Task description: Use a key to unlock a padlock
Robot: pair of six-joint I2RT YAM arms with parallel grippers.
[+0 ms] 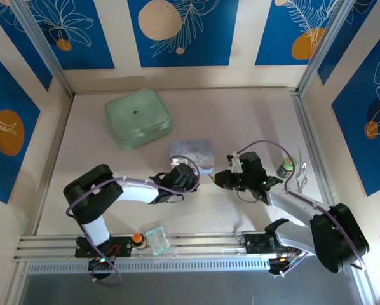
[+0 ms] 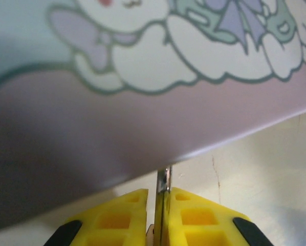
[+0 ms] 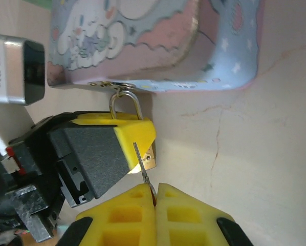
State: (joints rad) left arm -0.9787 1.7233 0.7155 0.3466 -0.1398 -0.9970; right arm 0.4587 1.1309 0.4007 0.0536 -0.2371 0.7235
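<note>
The work surface was a pale beige table (image 1: pixel 114 203), boxed in by cream walls carrying blue panels (image 1: pixel 75 32) with white leaf drawings and orange discs.

Top external view: a pale green square plastic container with rounded corners (image 1: pixel 138 117) sat toward the far left. It was well apart from a pastel pink-and-blue cartoon tin (image 1: pixel 191 154) near the centre. The left gripper (image 1: pixel 180 180) sat at the tin's near edge, and the right gripper (image 1: pixel 217 179) faced it from just beside. A small orange knob (image 1: pixel 138 239) sat on the front rail. The small parts between the two grippers could not be made out at this range.

Left wrist view: the two yellow fingers (image 2: pixel 119 212) stood almost together, pinching a thin upright strip of metal. This was apparently the tiny brass padlock with a thin silver shackle (image 2: pixel 164 180), seen edge-on just below the tin's pink side wall.

Right wrist view: the shackle (image 3: pixel 113 102) hung from the tin's hasp, and the brass body (image 3: pixel 150 159) showed only at one corner past the left gripper's yellow finger (image 3: pixel 135 130), which was clamped over it. The right gripper's fingers were pressed together on a very small, thin, pale metal key (image 3: pixel 141 163). The key's tip lay at the padlock's lower end. Whether it had entered the keyhole could not be told.
</note>
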